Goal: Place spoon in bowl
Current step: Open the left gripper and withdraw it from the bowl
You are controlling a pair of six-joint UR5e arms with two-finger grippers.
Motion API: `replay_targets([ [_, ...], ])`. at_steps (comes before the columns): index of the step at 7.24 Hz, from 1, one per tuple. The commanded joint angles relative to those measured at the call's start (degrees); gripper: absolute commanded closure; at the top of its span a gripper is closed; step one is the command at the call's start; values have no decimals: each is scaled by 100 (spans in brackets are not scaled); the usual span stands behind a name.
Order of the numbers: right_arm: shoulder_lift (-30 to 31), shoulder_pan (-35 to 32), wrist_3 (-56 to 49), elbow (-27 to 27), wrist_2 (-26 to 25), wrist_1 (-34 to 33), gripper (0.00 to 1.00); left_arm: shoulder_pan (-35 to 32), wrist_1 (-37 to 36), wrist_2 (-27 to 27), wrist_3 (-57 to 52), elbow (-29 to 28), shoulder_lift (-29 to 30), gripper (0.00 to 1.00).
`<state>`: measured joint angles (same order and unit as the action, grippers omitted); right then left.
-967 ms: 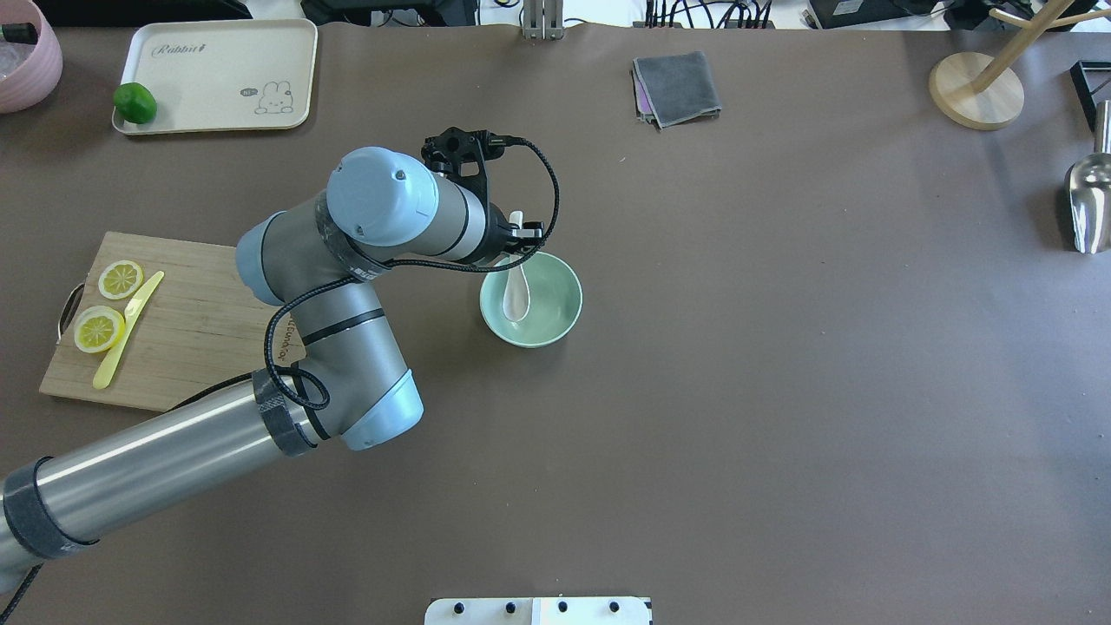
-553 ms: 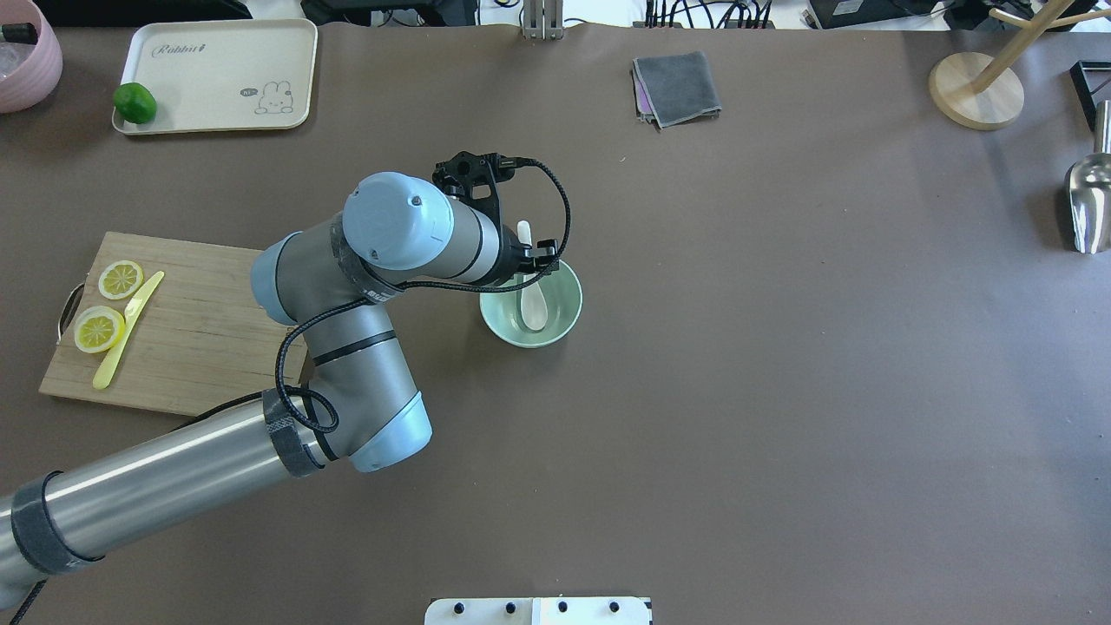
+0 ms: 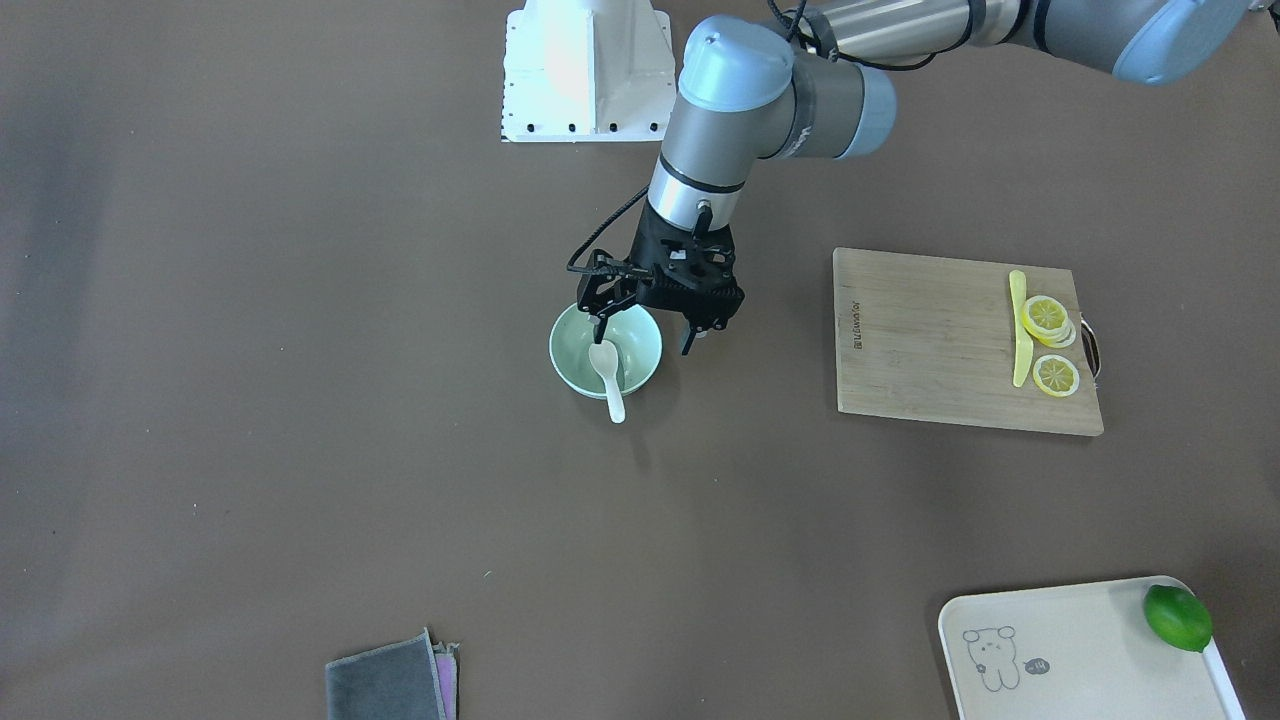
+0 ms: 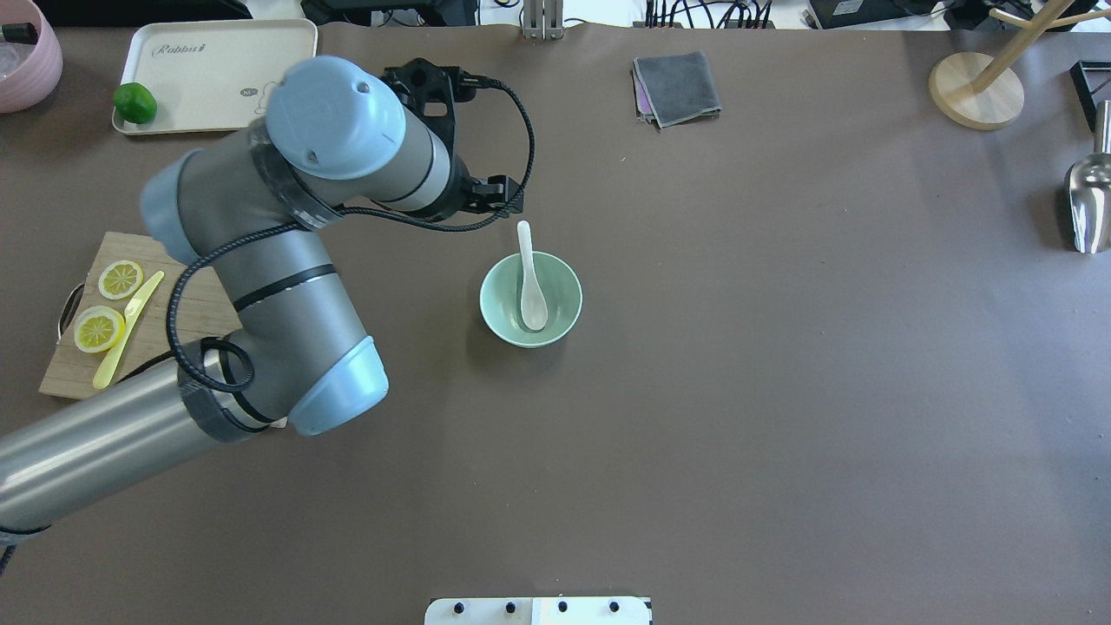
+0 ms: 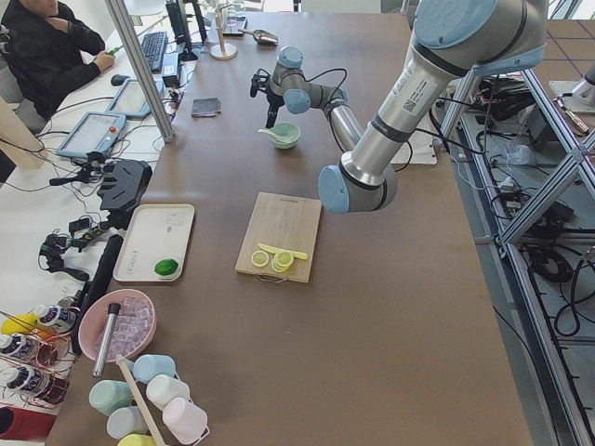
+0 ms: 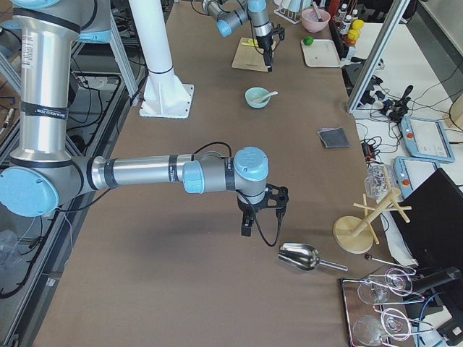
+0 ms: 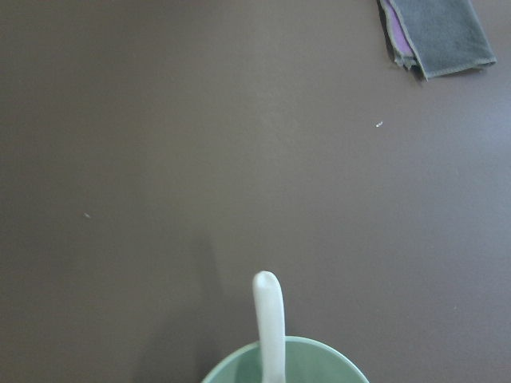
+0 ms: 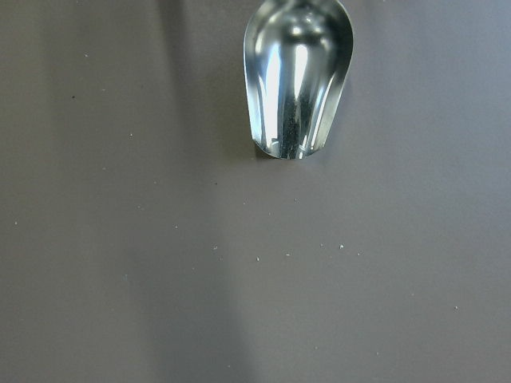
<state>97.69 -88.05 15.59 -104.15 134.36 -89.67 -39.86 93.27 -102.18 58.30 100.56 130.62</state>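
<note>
The white spoon (image 4: pixel 531 295) lies in the mint-green bowl (image 4: pixel 560 317), scoop down inside, handle leaning out over the far rim. Both also show in the front view, the spoon (image 3: pixel 607 372) inside the bowl (image 3: pixel 570 365), and in the left wrist view, the spoon handle (image 7: pixel 269 319) over the bowl rim (image 7: pixel 327 355). My left gripper (image 3: pixel 644 335) is open and empty, raised to the left of the bowl, clear of the spoon. My right gripper (image 6: pixel 246 225) shows only in the exterior right view, and it is open.
A cutting board (image 4: pixel 200 325) with lemon slices and a yellow knife (image 4: pixel 126 330) lies left. A tray (image 4: pixel 217 74) with a lime (image 4: pixel 134 102) is back left. A grey cloth (image 4: pixel 677 87), wooden stand (image 4: pixel 976 91) and metal scoop (image 4: pixel 1089 204) lie right.
The left gripper let go of the spoon, which settled into the bowl. The left arm then rose and drew back, away from the bowl to the left.
</note>
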Motion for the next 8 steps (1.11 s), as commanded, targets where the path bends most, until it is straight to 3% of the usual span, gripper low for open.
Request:
replay_targets([
  [1, 110, -54, -290, -105, 3, -121, 0, -1202, -616, -936, -1761, 569, -875, 2],
  [2, 145, -150, -676, -97, -58, -138, 0, -2070, -573, -1753, -2196, 570, -1463, 2],
  [4, 189, -186, -1003, -53, -85, -138, 0, -3740, -661, -2523, -5272, 54, -2229, 2],
  [6, 216, -230, -1023, -53, -68, -138, 0, -4965, -591, -2964, -5610, -876, -2304, 2],
  [7, 216, -230, -1023, -70, -42, -129, 0, -5075, -547, -2939, -5645, -924, -2478, 2],
  [8, 216, -230, -1014, -79, -24, -129, 0, -5111, 11, -2939, -5637, -890, -2897, 2],
])
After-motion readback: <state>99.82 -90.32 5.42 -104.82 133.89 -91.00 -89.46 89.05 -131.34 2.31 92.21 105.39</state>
